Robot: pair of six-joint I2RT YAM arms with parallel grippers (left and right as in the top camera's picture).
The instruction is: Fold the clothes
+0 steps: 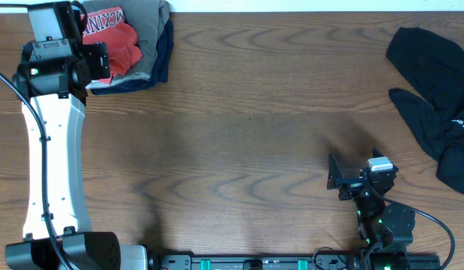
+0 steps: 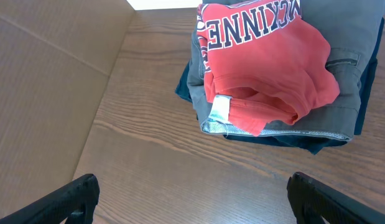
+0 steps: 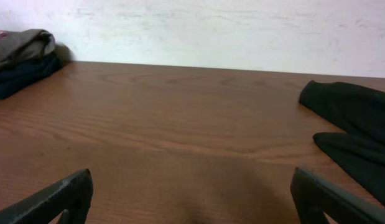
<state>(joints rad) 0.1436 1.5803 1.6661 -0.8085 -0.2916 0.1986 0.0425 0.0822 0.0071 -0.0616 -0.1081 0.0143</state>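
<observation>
Plainly, my left end effector (image 2: 195,208) hangs just in front of the pile (image 2: 357,43), jaws wide and empty. The T-shirt (image 2: 267,74) lies folded on top of that pile, lettering up, over grey and navy layers. I judge this is where finished items get stacked, out of the working area. The black garment (image 1: 434,90) lies limp and unfolded well apart from the pile, at the opposite end of the table (image 1: 239,127), so it looks like the piece left to fold. My right end effector (image 3: 192,199), also wide and empty, sits low, far from the pile and nearer that garment. The table is dark brown wood grain, smooth and flat; a pale wall (image 3: 211,31) rises just behind the pile.
</observation>
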